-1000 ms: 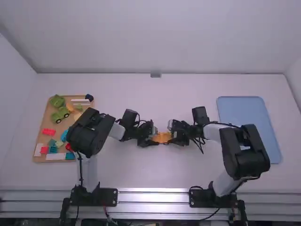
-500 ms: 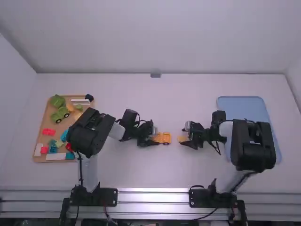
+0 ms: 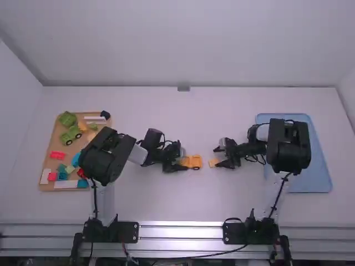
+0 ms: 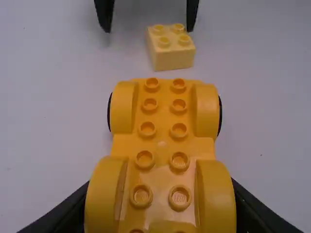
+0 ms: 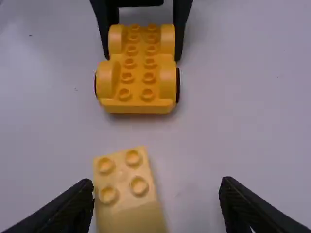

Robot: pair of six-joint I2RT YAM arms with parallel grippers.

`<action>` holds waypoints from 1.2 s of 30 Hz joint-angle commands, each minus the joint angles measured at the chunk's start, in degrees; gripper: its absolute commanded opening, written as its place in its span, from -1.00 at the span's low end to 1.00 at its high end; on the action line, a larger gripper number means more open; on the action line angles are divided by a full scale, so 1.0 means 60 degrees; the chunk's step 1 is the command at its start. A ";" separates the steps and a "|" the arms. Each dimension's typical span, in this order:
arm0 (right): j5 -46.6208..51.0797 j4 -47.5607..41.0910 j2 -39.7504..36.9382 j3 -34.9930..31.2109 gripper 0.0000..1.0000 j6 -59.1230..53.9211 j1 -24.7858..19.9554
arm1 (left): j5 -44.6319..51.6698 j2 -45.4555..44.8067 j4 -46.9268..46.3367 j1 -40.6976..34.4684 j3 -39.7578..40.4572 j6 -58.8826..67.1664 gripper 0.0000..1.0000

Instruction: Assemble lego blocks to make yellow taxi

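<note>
- left arm (image 3: pixel 106 157): bent, forearm reaching in toward the middle
- left gripper (image 3: pixel 183 160): pointing inward, fingers closed in a grip
- right arm (image 3: pixel 287 147): bent, forearm turned inward
- right gripper (image 3: pixel 216 157): fingers spread wide apart
- grippers facing each other, apart, not touching

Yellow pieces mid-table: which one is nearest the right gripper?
The small pale-yellow block with four studs, between the open fingers of the right gripper. The other, a deeper-yellow wheeled base, is clasped by the left gripper.

Wrist-view edges crop the yellow chassis (image 4: pixel 162 150) and the pale block (image 5: pixel 127 194).
</note>
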 commanded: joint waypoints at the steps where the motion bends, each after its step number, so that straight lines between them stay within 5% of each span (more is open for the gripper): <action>1: 0.0015 -0.0576 0.0433 0.0248 0.36 -0.1381 0.0073 | -0.0911 0.0412 -0.0317 0.0025 -0.0295 -0.0331 -0.12; 19: -0.0273 0.1031 0.0565 -0.0554 0.18 -0.0295 -0.0084 | -0.1734 0.0412 -0.0463 -0.0084 -0.0437 -0.0219 -0.14; 26: -0.0219 0.0936 0.0565 -0.0543 -0.23 -0.0470 0.0131 | -0.2135 0.0412 -0.0452 -0.0091 -0.0568 0.0339 -0.25; 36: -0.0546 -0.1581 0.0561 0.0419 -0.45 -0.1552 0.0022 | -0.2200 0.0412 0.0160 -0.0084 -0.0812 0.0328 -0.25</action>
